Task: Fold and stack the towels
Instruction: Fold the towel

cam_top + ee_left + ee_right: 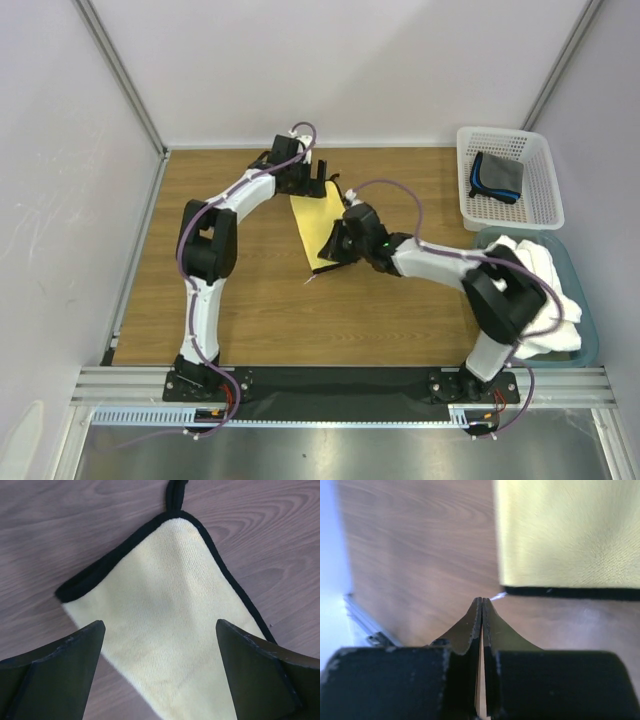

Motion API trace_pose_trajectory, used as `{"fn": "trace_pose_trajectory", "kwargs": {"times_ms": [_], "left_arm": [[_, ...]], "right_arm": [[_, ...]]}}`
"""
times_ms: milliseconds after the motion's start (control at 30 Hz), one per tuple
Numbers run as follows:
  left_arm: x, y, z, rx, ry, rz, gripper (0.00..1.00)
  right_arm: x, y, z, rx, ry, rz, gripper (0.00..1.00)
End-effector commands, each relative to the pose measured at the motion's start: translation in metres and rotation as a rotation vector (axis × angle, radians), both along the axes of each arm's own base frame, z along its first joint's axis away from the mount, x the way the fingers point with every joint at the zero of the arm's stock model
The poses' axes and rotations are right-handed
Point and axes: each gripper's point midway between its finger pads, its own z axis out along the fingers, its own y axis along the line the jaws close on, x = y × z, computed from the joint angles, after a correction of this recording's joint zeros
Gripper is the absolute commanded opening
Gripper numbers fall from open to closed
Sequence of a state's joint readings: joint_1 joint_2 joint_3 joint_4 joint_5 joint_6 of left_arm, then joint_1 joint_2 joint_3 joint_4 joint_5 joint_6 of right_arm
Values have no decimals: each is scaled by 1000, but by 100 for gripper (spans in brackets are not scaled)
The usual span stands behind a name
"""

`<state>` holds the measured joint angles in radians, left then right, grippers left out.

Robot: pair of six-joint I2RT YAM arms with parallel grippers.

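Observation:
The yellow towel [315, 228], edged dark, lies folded on the wooden table. In the left wrist view the yellow towel [170, 610] shows a rounded corner with a dark hanging loop [175, 490]. My left gripper [317, 190] hovers over its far end, open wide [160, 630], with nothing between the fingers. My right gripper [328, 256] is at the towel's near right edge. It is shut [482, 601] and empty, just off the dark hem of the towel [565, 535]. The dark grey towel [497, 177] lies in a basket. The white towel [540, 285] is bunched at the right.
A white perforated basket [548, 195] stands at the back right. In front of it a teal bin [588, 310] holds the white towel, partly under the right arm. A small white tag [497, 596] sticks out by the towel's hem. Metal frame posts bound the table.

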<state>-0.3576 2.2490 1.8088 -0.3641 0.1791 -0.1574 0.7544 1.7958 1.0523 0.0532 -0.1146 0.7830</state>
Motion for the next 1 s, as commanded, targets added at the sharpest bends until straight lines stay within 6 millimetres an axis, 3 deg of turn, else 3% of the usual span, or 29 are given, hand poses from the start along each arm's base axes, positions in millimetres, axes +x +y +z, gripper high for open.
{"fn": "trace_pose_trajectory", "kwargs": {"times_ms": [0, 33, 133, 267, 400, 533, 700, 967], "left_arm": [[6, 3, 123, -31, -221, 36, 100], [3, 2, 128, -54, -213, 65, 100], [-11, -10, 144, -117, -200, 110, 100], [-44, -33, 123, -121, -143, 151, 100], [-78, -68, 96, -101, -99, 177, 100], [-103, -92, 66, -140, -37, 231, 99], [-118, -104, 39, -162, 5, 279, 99], [-154, -93, -15, -118, 134, 232, 98]], "right_arm": [[16, -17, 95, 87, -216, -43, 0], [15, -25, 122, 120, -261, -58, 0], [24, -63, 135, 105, -252, -143, 0], [33, -132, 146, 56, -261, -304, 0], [40, -205, 129, -13, -252, -472, 0], [36, -245, 115, -42, -227, -558, 0], [25, -260, 101, -33, -196, -571, 0], [19, -262, 80, -45, -156, -571, 0]]}}
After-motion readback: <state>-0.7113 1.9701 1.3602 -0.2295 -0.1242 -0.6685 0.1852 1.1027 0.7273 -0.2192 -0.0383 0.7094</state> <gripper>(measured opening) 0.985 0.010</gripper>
